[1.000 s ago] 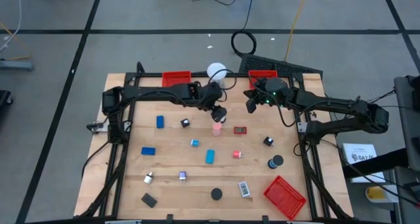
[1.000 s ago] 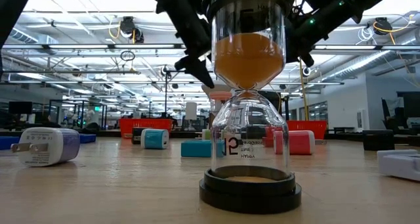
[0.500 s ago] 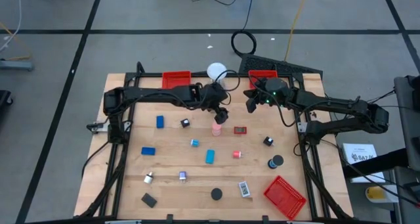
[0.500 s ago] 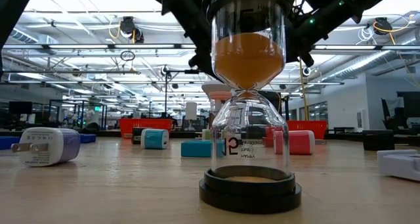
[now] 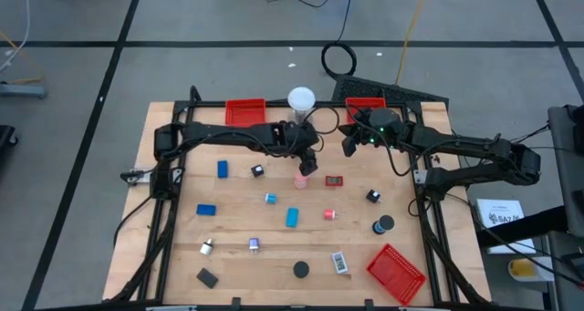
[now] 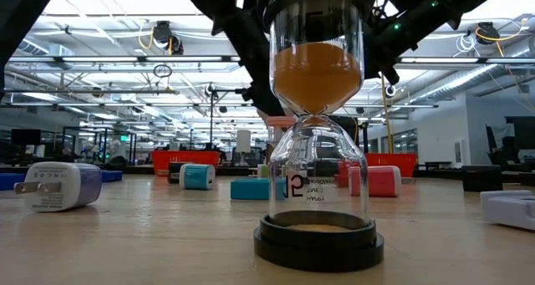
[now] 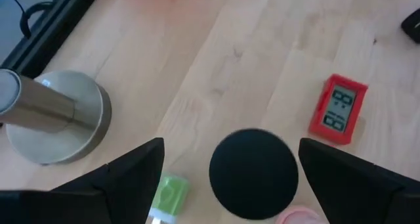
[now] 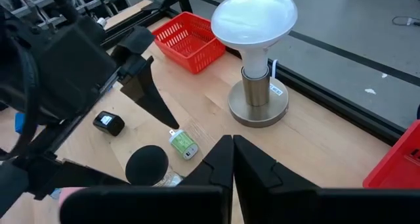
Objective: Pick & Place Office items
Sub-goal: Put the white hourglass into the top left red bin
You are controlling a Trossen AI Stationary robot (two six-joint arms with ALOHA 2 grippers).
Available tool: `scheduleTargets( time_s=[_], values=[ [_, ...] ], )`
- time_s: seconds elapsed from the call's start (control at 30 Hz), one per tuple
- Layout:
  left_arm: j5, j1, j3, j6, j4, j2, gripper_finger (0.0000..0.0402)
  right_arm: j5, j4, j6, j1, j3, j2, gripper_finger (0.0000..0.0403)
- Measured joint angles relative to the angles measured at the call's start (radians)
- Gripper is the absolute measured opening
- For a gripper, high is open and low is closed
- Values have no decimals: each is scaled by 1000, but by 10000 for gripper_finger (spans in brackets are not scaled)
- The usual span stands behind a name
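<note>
A small hourglass with a black top cap (image 7: 252,173) stands upright on its base on the table, behind the middle. My left gripper (image 7: 231,148) hangs open just above it, slanting down, one finger (image 7: 131,175) on each side of the cap and clear of it. A small green item (image 7: 172,192) lies on the table beside the hourglass. A red digital timer (image 7: 338,109) lies flat to its right. My right gripper (image 5: 349,147) hovers shut and empty farther right. Other office items lie scattered on the near half.
A white globe on a metal base (image 5: 301,99) stands just behind the left gripper. Two red mesh trays (image 5: 245,110) (image 5: 365,106) sit at the far edge, a third (image 5: 396,273) at the near right. An orange-sand hourglass (image 6: 318,134) stands near the front edge.
My left gripper has come down toward the small hourglass and rolled a little at the wrist, so its open fingers now flank the black cap. The hourglass has stayed in place.
</note>
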Motion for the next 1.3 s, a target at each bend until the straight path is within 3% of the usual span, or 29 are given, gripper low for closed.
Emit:
scheduleTargets(
  time_s=[0.37,0.83,1.03,1.3],
  values=[
    [6,4,0,-4,3,27,350,0,6,-4,0,0,0,1],
    [6,6,0,-9,-53,24,215,0,8,-8,0,1,0,1],
    [9,40,-1,-2,-105,-82,215,0,8,-8,0,1,0,1],
    [9,161,0,-38,-346,-341,215,5,15,-1,0,1,0,1]
  ],
)
